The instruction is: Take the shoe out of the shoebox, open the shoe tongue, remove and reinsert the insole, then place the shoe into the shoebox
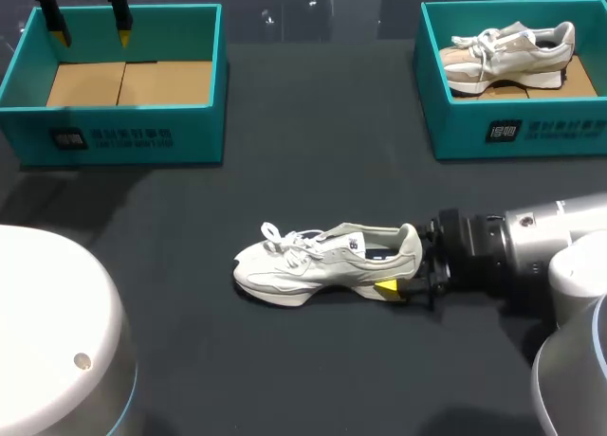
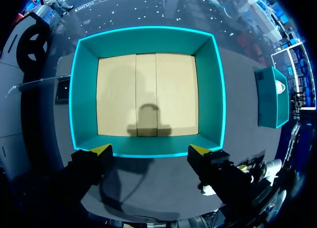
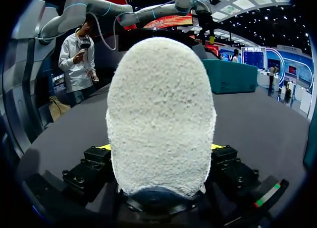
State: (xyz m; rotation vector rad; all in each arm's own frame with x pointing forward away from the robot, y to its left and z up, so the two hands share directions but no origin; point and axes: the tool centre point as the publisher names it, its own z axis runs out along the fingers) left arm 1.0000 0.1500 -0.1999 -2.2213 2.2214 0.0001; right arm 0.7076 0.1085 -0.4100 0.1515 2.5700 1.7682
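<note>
**Sneaker held by the heel on the open table; the empty box waits under the other arm**

The white sneaker [image 1: 313, 265] lies on its sole near the middle of the table [image 1: 313, 171], toe toward the robot's left, well apart from both boxes. The right gripper [image 1: 406, 265] is closed on its heel. In the right wrist view the heel of the sneaker [image 3: 161, 114] fills the space between the fingers, which press it from both sides. This hold probably steadies the shoe and leaves the laces, tongue and opening free for the insole work. Whether the insole is in place cannot be told.

The left gripper [image 1: 92, 33] hangs over the front part of the left shoebox [image 1: 128, 137] with its fingers spread and nothing between them. In its own view, the left gripper [image 2: 149, 151] looks down into this shoebox [image 2: 148, 39], which holds nothing but its bare cardboard floor [image 2: 148, 94]. It is probably where the shoe belongs.

The right shoebox [image 1: 512, 133] holds a second sneaker [image 1: 507, 52], lying on its sole.
</note>
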